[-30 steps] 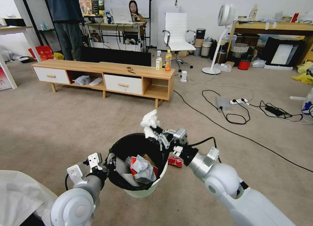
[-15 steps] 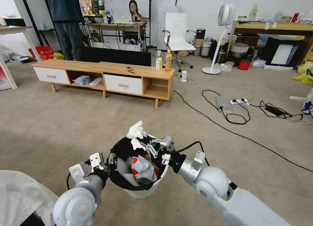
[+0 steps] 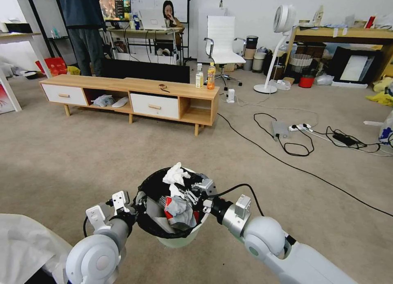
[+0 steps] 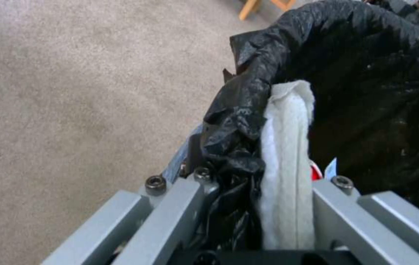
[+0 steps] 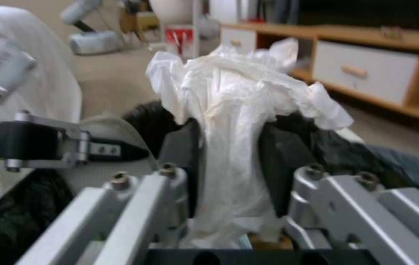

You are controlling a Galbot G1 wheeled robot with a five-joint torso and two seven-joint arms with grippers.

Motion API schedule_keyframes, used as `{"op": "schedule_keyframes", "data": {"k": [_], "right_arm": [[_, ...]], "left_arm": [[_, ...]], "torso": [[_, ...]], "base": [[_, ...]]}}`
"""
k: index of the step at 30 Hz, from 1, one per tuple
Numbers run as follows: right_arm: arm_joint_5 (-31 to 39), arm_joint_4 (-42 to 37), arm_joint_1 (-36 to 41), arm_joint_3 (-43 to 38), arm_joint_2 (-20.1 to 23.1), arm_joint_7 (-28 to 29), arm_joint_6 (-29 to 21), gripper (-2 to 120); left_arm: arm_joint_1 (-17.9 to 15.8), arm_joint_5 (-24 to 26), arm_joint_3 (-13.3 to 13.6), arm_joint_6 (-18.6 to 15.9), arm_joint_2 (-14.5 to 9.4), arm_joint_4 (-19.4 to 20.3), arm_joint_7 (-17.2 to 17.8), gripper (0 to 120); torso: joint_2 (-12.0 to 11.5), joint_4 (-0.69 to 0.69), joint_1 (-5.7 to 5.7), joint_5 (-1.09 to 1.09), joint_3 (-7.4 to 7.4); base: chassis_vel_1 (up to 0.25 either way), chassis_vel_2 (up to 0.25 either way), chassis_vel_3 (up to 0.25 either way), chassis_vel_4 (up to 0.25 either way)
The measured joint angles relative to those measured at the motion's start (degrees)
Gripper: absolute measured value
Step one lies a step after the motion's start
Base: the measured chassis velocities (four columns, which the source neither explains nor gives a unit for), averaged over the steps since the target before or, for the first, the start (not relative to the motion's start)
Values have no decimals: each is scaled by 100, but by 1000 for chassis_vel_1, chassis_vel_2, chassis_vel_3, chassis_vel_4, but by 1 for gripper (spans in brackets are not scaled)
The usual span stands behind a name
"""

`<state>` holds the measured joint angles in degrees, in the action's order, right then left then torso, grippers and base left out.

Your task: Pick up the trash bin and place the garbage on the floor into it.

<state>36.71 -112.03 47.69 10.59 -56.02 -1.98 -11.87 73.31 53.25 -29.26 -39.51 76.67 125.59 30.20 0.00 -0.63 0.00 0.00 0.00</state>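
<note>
Since half a second ago the right gripper [image 3: 186,190] has dropped from just above the rim down into the mouth of the trash bin [image 3: 180,238], carrying the white tissue wad [image 3: 175,174] with it — its fingers are now opening to let go of the tissue's lower part, as the right wrist view shows [image 5: 229,147]. The left gripper [image 3: 133,202] pinches the bin's near-left rim, black bag [image 4: 347,73] and white wall together, holding the bin off the floor [image 3: 82,153]. Inside the black liner lie a red-and-white paper cup [image 3: 170,212], a grey crumpled wad [image 3: 180,208] and brown paper. Any print on the cup is too small to read. Two upright drink bottles [image 3: 206,76] stand on the low wooden cabinet [image 3: 135,96] — well apart from the bin.
</note>
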Motion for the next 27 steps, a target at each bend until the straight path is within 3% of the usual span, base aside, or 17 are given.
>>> {"op": "schedule_keyframes", "data": {"k": [9,11,15,17,27], "right_arm": [[797,-319,25,-107,-34,587,-1037,61],[1058,-401,13,-153,-59,712,-1386,74],[1139,-428,-1,-178,-67,749,-1556,84],[1210,-451,6,-197,-73,781,-1660,96],[1300,-477,91,-191,-90,856,-1682,100]], "left_arm": [[31,-9,12,5,-1,14,-10,7],[41,-18,14,8,0,17,-12,7],[43,-20,14,10,3,24,-14,7],[43,-21,12,12,8,30,-16,7],[82,-43,2,22,23,53,-35,7]], "torso": [[0,0,0,0,0],[0,0,0,0,0],[0,1,0,0,0],[0,1,0,0,0],[0,0,0,0,0]], "base": [[0,0,0,0],[0,0,0,0],[0,0,0,0],[0,0,0,0],[0,0,0,0]]}}
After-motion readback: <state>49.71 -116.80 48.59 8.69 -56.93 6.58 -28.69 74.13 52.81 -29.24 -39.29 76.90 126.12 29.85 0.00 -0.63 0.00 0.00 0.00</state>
